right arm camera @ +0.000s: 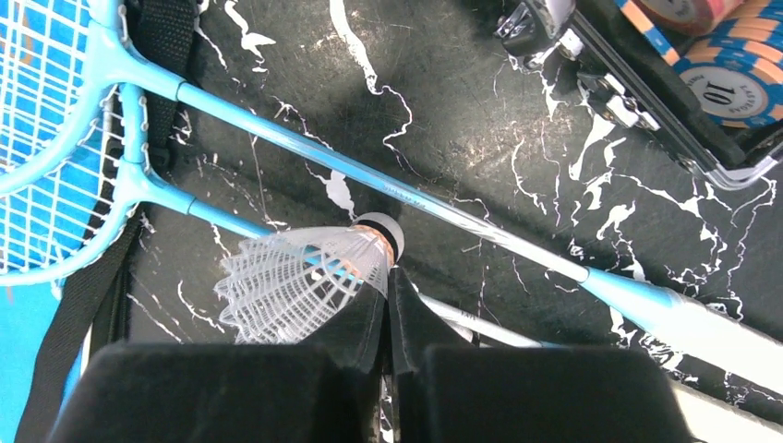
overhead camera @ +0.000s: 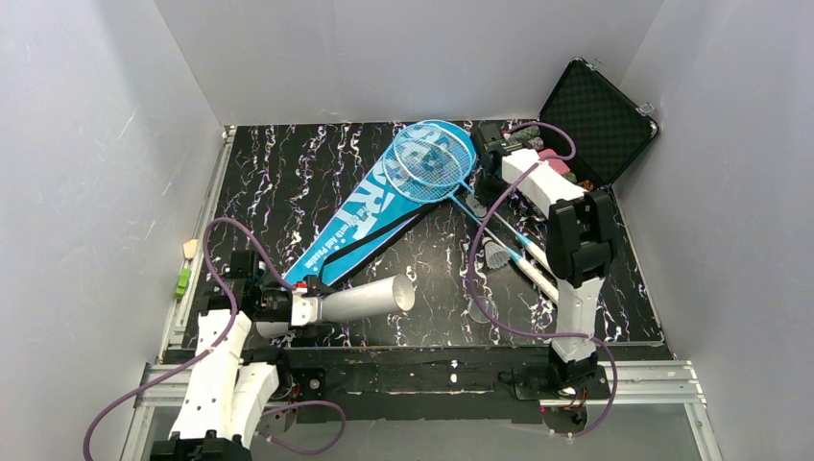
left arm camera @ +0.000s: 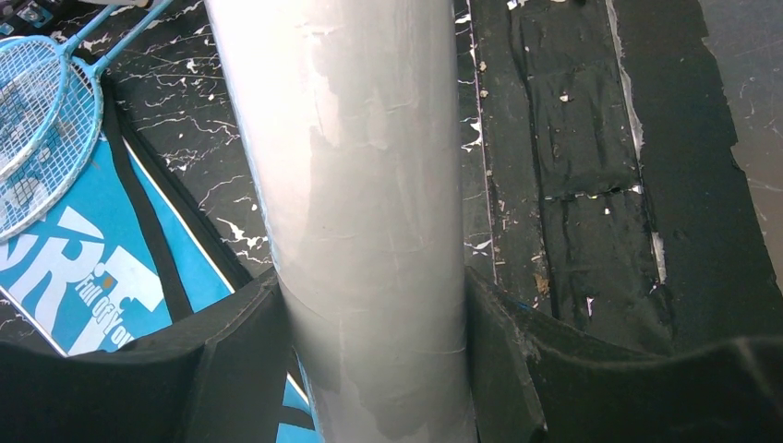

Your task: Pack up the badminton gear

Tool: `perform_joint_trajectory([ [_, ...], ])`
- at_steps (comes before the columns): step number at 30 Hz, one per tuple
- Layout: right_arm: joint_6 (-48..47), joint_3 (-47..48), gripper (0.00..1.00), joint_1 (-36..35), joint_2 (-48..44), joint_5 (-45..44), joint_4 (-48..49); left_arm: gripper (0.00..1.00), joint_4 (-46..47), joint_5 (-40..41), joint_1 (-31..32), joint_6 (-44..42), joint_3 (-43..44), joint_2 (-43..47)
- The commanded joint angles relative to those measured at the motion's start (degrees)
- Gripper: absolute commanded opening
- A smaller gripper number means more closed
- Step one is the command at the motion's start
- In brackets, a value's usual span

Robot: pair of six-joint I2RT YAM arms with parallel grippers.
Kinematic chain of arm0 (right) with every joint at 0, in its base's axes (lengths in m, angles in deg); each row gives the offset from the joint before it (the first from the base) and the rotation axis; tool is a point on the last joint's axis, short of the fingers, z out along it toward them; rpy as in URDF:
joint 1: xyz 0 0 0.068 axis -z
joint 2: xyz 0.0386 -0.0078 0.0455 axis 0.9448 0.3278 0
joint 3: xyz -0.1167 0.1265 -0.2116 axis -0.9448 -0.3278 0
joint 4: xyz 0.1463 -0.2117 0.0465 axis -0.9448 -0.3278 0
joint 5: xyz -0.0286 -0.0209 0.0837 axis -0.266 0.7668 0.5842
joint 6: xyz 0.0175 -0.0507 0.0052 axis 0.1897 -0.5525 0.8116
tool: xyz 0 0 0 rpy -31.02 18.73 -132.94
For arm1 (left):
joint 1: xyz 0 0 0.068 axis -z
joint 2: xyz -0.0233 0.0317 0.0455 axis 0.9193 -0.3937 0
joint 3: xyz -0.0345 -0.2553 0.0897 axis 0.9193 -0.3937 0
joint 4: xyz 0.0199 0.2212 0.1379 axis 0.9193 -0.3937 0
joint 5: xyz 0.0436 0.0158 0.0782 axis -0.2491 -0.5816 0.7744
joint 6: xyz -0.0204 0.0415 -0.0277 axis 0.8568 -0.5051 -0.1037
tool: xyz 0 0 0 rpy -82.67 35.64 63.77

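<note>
My left gripper point(overhead camera: 305, 309) is shut on the long white tube point(overhead camera: 370, 300), which lies near the front left with its open end to the right. In the left wrist view the tube point(left arm camera: 369, 185) fills the gap between my fingers point(left arm camera: 249, 360). The blue "SPORT" bag point(overhead camera: 374, 211) lies diagonally mid-table. Two light-blue rackets point(overhead camera: 437, 158) rest with their heads on it. My right gripper point(overhead camera: 491, 146) hovers over the racket shafts point(right arm camera: 443, 212), shut above a white shuttlecock point(right arm camera: 295, 277). Another shuttlecock point(overhead camera: 496, 254) lies by the white handles point(overhead camera: 538, 274).
The open black case point(overhead camera: 600, 115) with coloured chips point(right arm camera: 729, 83) stands at the back right, close to my right wrist. A small wooden piece point(overhead camera: 189, 251) and a green one point(overhead camera: 182, 281) lie off the table's left edge. White walls enclose three sides.
</note>
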Motion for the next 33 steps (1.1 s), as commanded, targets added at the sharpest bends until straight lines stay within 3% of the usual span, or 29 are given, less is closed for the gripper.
perform_joint_trajectory([
  [1, -0.53, -1.96, 0.04, 0.29, -6.40, -1.42, 1.00, 0.05, -0.67, -1.40, 0.01, -1.70, -0.45, 1.08],
  [8, -0.46, -8.90, 0.01, -0.11, -18.88, 4.23, 3.37, 0.05, -0.55, -1.65, -0.06, -1.55, -0.50, 1.19],
  [16, 1.23, -34.13, 0.01, -10.93, -51.50, 19.06, 17.76, 0.05, 2.07, -3.79, -0.07, 1.50, 0.08, -0.12],
  [21, 11.55, -46.83, 0.01, -18.14, -69.42, 30.34, 33.43, 0.05, 3.11, -4.07, 0.00, 2.33, 0.40, -1.38],
  [26, 15.21, -48.96, 0.01, -25.10, -74.80, 28.52, 40.22, 0.05, 3.32, -3.75, -0.04, 2.82, 0.26, -1.25],
  [33, 14.68, -45.06, 0.01, -33.02, -67.32, 28.43, 41.30, 0.05, 4.65, -4.07, -0.01, 4.96, 1.14, -0.57],
])
